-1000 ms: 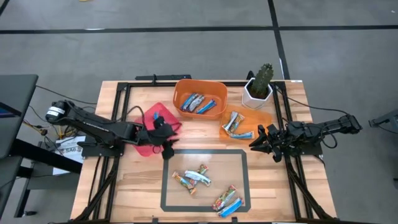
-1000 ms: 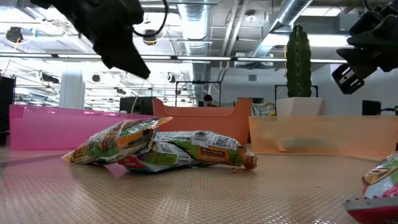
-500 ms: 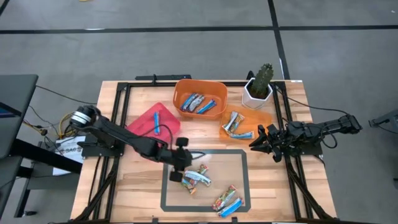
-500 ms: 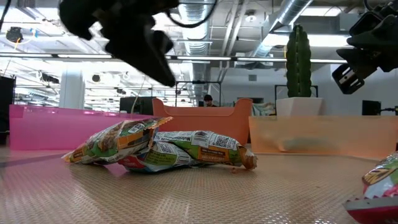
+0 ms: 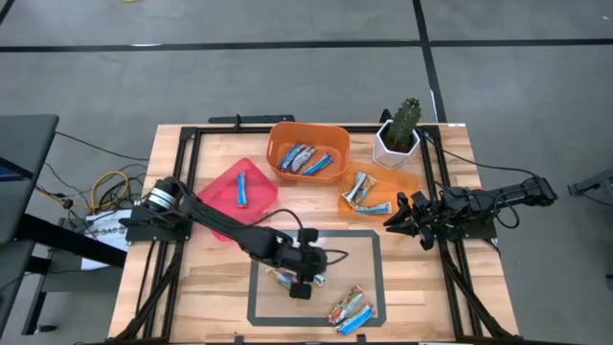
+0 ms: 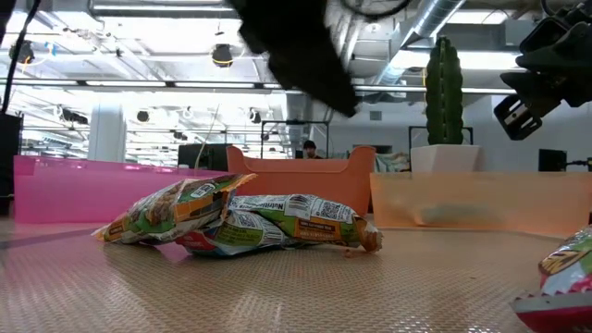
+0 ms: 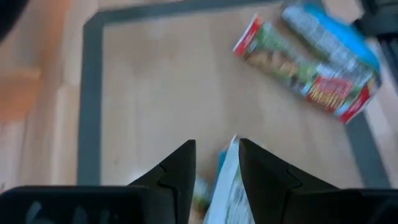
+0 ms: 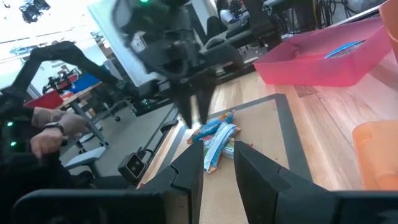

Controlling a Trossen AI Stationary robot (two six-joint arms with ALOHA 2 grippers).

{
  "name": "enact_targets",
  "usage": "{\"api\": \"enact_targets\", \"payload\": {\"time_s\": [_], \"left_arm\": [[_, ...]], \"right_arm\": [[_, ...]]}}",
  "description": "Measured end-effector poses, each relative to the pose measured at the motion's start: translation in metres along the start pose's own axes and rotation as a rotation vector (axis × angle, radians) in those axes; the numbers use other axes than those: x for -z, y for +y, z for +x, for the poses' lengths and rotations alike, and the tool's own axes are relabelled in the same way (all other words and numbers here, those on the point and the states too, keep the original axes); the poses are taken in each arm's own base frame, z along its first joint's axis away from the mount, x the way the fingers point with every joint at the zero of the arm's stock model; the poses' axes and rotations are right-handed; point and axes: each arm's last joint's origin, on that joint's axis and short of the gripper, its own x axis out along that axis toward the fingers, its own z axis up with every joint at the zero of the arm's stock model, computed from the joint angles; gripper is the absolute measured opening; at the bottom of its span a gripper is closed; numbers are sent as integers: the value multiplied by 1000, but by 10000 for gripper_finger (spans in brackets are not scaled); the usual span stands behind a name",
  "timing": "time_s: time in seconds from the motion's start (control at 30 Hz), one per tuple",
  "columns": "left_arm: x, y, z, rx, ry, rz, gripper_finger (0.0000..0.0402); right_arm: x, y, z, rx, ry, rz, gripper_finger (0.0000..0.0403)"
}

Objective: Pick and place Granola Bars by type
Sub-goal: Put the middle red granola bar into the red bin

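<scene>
Several granola bars lie in a pile (image 5: 280, 277) (image 6: 240, 222) inside a grey taped rectangle; two more (image 5: 349, 309) sit near its near right corner. My left gripper (image 5: 301, 284) (image 7: 216, 146) hovers open above the pile, pointing down. In the left wrist view a silvery bar (image 7: 227, 183) shows between its fingers, and a multicoloured bar (image 7: 298, 68) lies farther off. The low view shows the left gripper (image 6: 314, 55) well above the pile. My right gripper (image 5: 395, 216) (image 8: 217, 152) waits open at the table's right side, holding nothing.
A pink bin (image 5: 222, 182) holds one blue bar (image 5: 239, 190). An orange bin (image 5: 308, 129) at the far middle holds several bars. A flat orange tray (image 5: 407, 182) holds more. A cactus in a white pot (image 5: 398, 129) stands at the far right. Bare wood lies around the rectangle.
My left arm has swung from above the pink bin toward the table's near right, ending over the pile in the taped rectangle. As it left, the blue bar in the pink bin came into sight. The right arm and the bars in the rectangle stayed put.
</scene>
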Motion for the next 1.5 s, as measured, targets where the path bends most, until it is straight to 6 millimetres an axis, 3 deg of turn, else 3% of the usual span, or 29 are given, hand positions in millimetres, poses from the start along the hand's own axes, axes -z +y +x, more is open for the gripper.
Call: {"api": "enact_targets", "payload": {"time_s": [0.2,0.53,0.93,1.5], "left_arm": [[-16,-13,18,6,17,-21,117],[-10,-46,50,35,49,-51,117],[-36,-73,78,93,-47,-203,117],[-35,-79,83,25,-53,-218,117]], "right_arm": [[0,0,0,0,-1,0,82],[0,0,0,0,0,0,82],[0,0,0,0,0,0,82],[0,0,0,0,0,0,82]]}}
